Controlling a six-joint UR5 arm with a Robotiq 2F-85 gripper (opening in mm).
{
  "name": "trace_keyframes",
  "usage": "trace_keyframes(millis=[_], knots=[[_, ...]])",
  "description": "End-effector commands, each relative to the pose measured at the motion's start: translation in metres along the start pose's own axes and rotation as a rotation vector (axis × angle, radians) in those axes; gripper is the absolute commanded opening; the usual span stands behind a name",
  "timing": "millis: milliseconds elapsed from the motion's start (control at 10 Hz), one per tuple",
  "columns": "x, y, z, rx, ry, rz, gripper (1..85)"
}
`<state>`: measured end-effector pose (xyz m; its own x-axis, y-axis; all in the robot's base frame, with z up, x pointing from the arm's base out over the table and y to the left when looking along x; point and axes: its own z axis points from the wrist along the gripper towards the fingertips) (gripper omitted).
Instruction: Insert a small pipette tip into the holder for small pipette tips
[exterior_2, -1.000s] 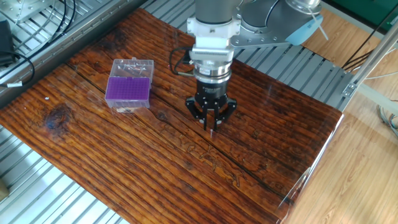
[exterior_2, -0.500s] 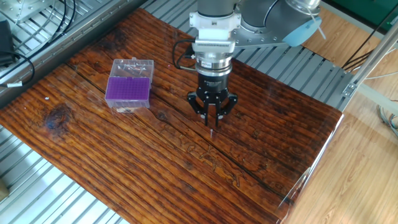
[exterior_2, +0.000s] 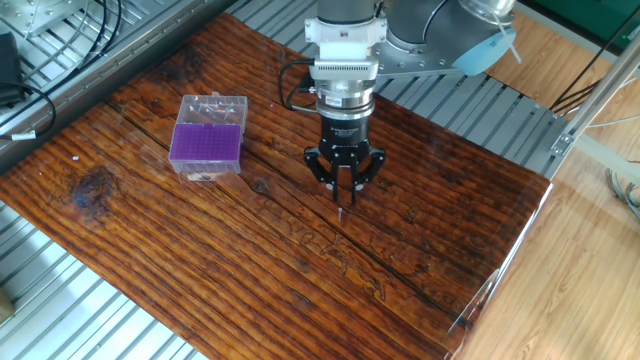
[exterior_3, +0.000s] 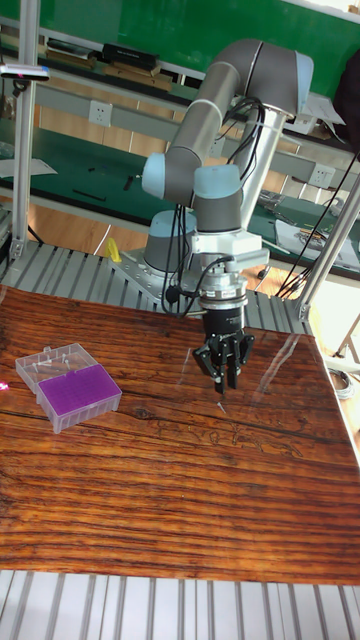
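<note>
Fixed view shows the gripper (exterior_2: 344, 190) pointing down at a slant over the middle of the wooden table (exterior_2: 150, 270), its fingers drawn together above a thin pipette tip (exterior_2: 341, 209) that lies below them. The tip lies on the boards.

Over the last second the gripper has drifted slightly to the right and a little nearer, with the wrist turning a touch. The fingers have not opened and the tip has stayed on the table. That reads as the lead-up to the pickup: the tip is not yet grasped and the arm is lining up to take it.

The holder (exterior_2: 208, 142) stands well apart on the far left of the table, unmoved, its purple grid facing up and its clear lid lying open behind it. In the tall fixed view the holder (exterior_3: 76, 393) is likewise far to the left of the gripper (exterior_3: 222, 377).

So the insertion itself is not begun. What remains, as I judge it, is to grasp the tip, lift, cross leftward, line up over one hole and lower.
</note>
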<state>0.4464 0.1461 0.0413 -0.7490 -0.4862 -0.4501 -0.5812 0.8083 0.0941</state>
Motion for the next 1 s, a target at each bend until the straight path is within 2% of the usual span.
trace_keyframes(millis=[0, 100, 200, 300, 600, 900], knots=[[-0.029, 0.014, -0.004, -0.059, -0.117, -0.021, 33.7], [-0.037, 0.02, -0.005, -0.081, -0.145, -0.031, 33.7], [-0.037, 0.023, -0.007, -0.095, -0.16, -0.046, 33.3], [-0.028, 0.023, -0.01, -0.108, -0.165, -0.065, 33.3], [0.001, 0.003, -0.011, -0.078, -0.129, -0.093, 33.3], [0.012, -0.005, 0.001, -0.065, -0.121, -0.091, 33.3]])
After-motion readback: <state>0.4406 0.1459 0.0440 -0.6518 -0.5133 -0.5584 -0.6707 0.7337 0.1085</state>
